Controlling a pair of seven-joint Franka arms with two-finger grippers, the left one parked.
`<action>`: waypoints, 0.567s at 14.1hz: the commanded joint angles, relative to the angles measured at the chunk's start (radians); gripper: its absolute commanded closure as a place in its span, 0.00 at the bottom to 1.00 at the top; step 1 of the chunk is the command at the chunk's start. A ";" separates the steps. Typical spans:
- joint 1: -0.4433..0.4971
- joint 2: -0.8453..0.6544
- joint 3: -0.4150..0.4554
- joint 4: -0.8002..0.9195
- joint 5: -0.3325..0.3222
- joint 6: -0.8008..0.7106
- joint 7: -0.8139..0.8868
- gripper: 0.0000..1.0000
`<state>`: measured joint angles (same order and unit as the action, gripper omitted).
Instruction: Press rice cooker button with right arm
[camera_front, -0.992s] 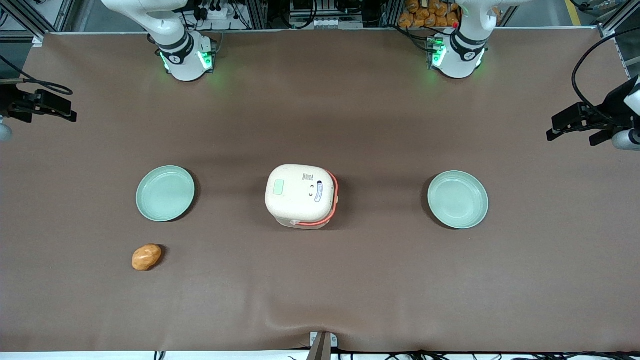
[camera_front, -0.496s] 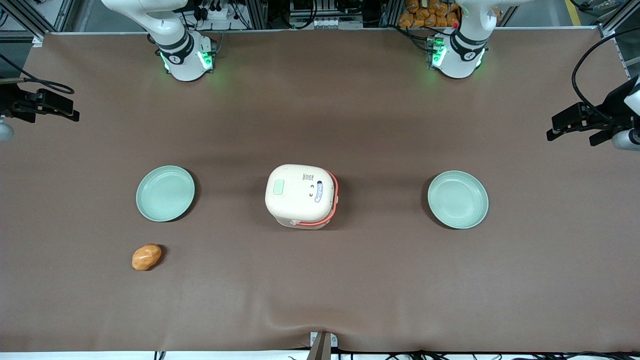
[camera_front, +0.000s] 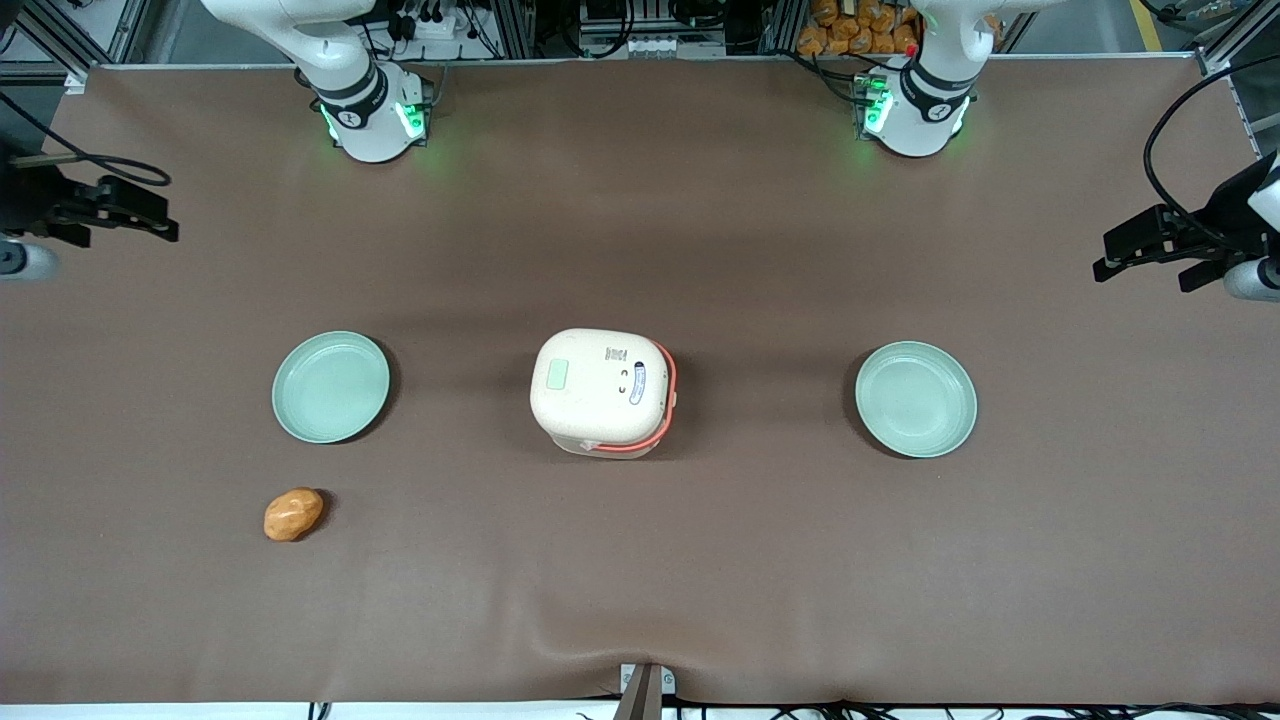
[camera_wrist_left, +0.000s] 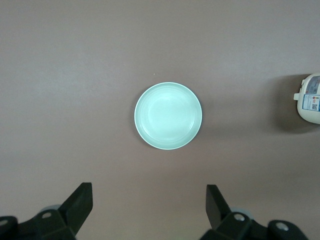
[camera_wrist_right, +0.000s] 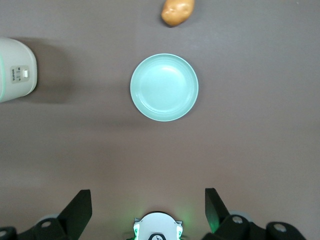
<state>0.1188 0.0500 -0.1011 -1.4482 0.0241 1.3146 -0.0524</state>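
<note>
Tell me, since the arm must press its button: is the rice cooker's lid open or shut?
Shut: the rice cooker has its cream lid seated flat, button facing up. The gripper, fingers open, hangs high at the working arm's end.

The gripper (camera_wrist_right: 145, 212), fingers spread, hangs high above a pale green plate (camera_front: 331, 387). Bare brown tablecloth (camera_front: 460, 300) separates that plate from the rice cooker (camera_front: 603, 392); nothing covers the button (camera_front: 557, 376). A potato (camera_front: 293, 514) lies nearer the front camera, well apart.

Front camera looks down; wrist cameras share the rice cooker (camera_front: 601, 392).
</note>
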 joint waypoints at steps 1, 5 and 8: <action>0.071 0.014 -0.005 0.012 0.007 0.014 0.041 0.00; 0.238 0.071 -0.003 0.011 0.029 0.165 0.198 0.15; 0.332 0.138 -0.002 0.011 0.100 0.216 0.310 0.57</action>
<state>0.4103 0.1432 -0.0926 -1.4527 0.0788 1.5017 0.1980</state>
